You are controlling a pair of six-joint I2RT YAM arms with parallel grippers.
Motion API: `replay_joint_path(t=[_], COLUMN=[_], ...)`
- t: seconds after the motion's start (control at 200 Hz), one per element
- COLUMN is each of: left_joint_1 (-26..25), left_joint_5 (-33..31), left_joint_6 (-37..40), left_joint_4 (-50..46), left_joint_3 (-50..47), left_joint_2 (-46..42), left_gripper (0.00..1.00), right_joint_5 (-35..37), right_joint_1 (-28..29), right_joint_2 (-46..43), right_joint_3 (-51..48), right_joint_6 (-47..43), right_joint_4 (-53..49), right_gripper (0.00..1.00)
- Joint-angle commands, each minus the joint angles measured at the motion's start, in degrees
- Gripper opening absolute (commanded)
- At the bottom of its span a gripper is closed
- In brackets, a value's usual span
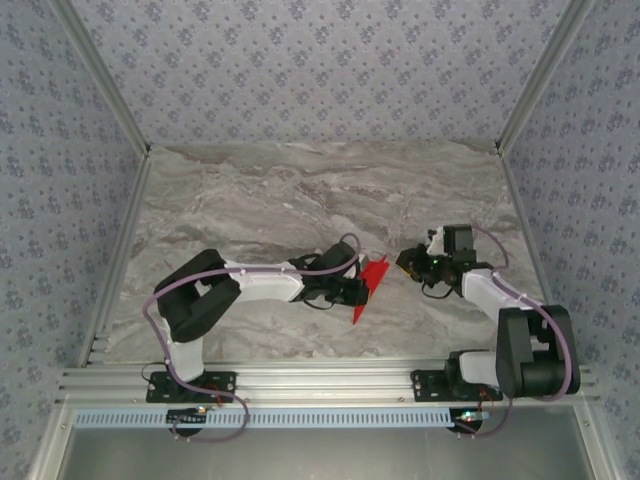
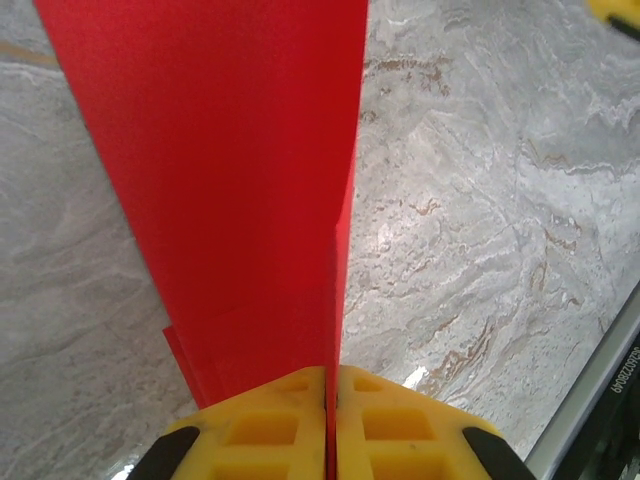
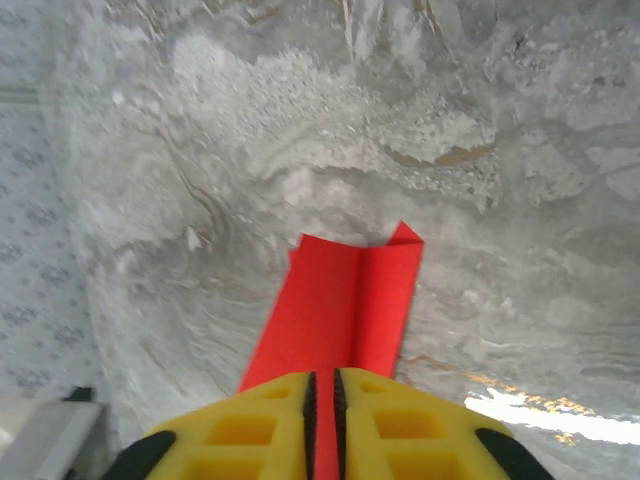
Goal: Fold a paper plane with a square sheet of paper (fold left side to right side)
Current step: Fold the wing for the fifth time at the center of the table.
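Note:
The square sheet of paper [image 1: 372, 285] is bright red and folded into a narrow, creased, pointed plane shape, held just above the marble table near its middle. My left gripper [image 1: 361, 289] is shut on its left side. In the left wrist view the yellow jaws [image 2: 330, 374] pinch the paper [image 2: 230, 180] on edge, and it rises away from them. My right gripper [image 1: 403, 263] is just short of the paper's upper right tip. In the right wrist view its jaws [image 3: 322, 380] are closing in front of the red strip [image 3: 340, 310], whose centre crease runs away from them.
The grey marble table [image 1: 300, 190] spreads out behind and to both sides of the paper. Patterned walls enclose it on three sides. An aluminium rail [image 1: 330, 380] with both arm bases runs along the near edge.

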Motion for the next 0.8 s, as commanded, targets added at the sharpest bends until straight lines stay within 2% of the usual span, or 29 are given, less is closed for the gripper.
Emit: replay_joint_path(t=[0.0,0.035,0.455,0.794], left_joint_1=[0.3,0.3,0.3,1.0], left_joint_5=[1.1,1.1,1.0,1.9], left_joint_6=[-0.7,-0.7,-1.0,-1.0], left_joint_4=[1.4,1.4,1.2,1.7], left_joint_3=[0.4,0.5,0.5,0.1], left_joint_2=[0.6,0.6,1.0,1.5], left_gripper=[0.07,0.07,0.07,0.07], right_joint_5=[-0.9,-0.9,0.1,2.9], right_joint_1=[1.2,1.7,5.4,6.2], right_joint_2=[3.6,4.5,12.3,16.2], right_joint_3=[0.9,1.4,4.0,5.5], right_joint_6=[-0.9,-0.9,0.0,-3.0], right_joint_4=[-0.6,-0.2,3.9,0.0], right_gripper=[0.02,0.0,0.0,0.0])
